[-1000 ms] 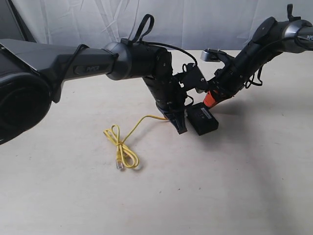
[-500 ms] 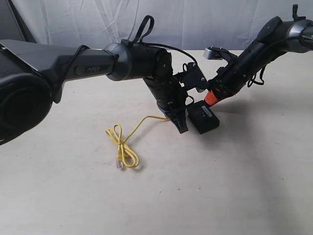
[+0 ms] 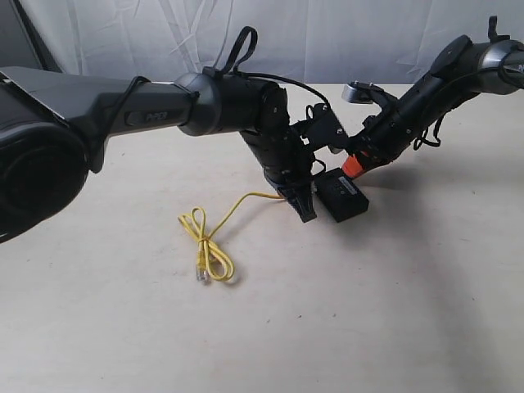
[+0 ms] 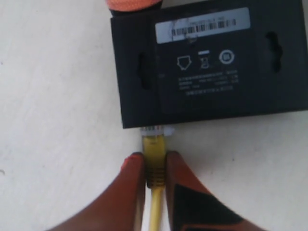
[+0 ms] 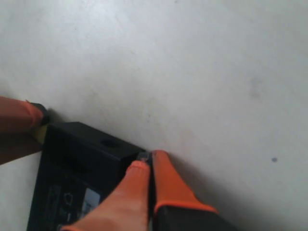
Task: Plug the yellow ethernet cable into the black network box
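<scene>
The black network box (image 3: 342,196) lies flat on the table, its pale label strip (image 4: 202,24) facing up. My left gripper (image 4: 155,156) is shut on the plug end of the yellow ethernet cable (image 4: 155,144). The clear plug tip touches the box (image 4: 211,62) at its side edge. Behind the gripper (image 3: 304,210), the cable trails to a knotted loop (image 3: 206,246) with the other plug at its end. My right gripper (image 5: 147,161) is shut, its orange tips pressed against a corner of the box (image 5: 77,159) on the side opposite the plug.
The pale table (image 3: 368,311) carries only the cable and box. A white cloth (image 3: 164,33) hangs behind it. The bulky left arm (image 3: 205,102) reaches across the middle; the right arm (image 3: 426,90) comes in from the far right.
The cable loop has slid slightly right, toward the box. The right arm has barely moved. The box has shifted slightly.
</scene>
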`<action>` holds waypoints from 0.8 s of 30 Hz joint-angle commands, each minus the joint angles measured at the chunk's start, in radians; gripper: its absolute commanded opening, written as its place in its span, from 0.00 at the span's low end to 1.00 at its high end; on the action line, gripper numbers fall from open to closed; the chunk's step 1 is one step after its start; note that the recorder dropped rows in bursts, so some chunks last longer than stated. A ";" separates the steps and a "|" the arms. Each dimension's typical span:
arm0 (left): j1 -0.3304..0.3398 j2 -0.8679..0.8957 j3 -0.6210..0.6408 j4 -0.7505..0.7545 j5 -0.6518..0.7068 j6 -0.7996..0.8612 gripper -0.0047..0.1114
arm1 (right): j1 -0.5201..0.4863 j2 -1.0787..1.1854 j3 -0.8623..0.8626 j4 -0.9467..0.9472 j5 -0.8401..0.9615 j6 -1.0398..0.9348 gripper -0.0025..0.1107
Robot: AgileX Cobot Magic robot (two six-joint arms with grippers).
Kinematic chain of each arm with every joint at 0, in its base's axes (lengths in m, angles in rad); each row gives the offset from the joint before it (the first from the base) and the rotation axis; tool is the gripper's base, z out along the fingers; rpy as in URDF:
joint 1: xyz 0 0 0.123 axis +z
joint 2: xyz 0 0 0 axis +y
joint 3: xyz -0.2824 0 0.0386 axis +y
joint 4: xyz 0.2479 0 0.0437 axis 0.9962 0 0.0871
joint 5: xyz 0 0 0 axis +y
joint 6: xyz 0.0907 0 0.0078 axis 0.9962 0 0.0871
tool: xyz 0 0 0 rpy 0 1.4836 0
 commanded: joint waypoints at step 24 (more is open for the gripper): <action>-0.012 0.003 -0.005 -0.058 -0.059 0.006 0.63 | 0.022 0.004 0.002 0.120 0.084 -0.034 0.01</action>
